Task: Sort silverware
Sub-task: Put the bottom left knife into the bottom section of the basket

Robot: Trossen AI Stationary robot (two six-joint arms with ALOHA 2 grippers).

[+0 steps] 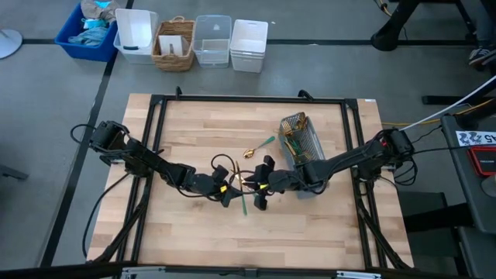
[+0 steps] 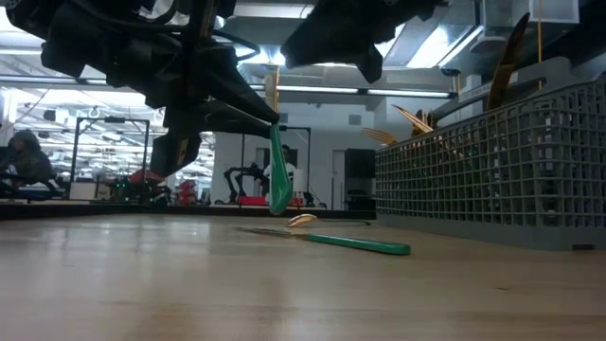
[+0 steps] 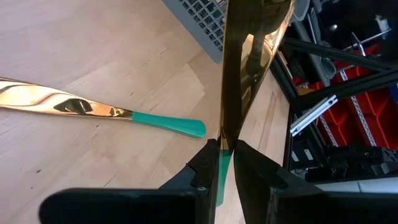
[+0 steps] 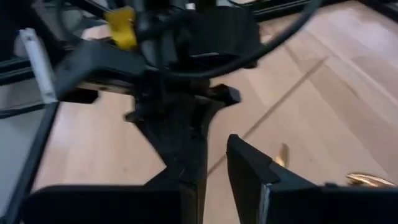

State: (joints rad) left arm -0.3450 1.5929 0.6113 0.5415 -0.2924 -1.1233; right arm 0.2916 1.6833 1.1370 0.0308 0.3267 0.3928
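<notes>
My left gripper is shut on one piece of the silverware, which has a flat gold blade and a teal handle. It hangs mid-table, clear of the wood. My right gripper stands close beside it on the right, open, with nothing between its fingers. A spoon lies flat on the table just beyond them, teal handle toward the caddy. My left gripper pinches the piece between its two fingers where the gold neck meets the teal handle. The fingers come from the table's left, slanting down, and lie across the piece. The piece is lifted clear and nearly upright, with the handle hanging below the fingers.
The grey mesh caddy stands right of centre with several gold pieces standing in it. A black frame runs around the tabletop. Bins and a basket sit on the floor beyond the far edge. Bare wood lies toward the near edge.
</notes>
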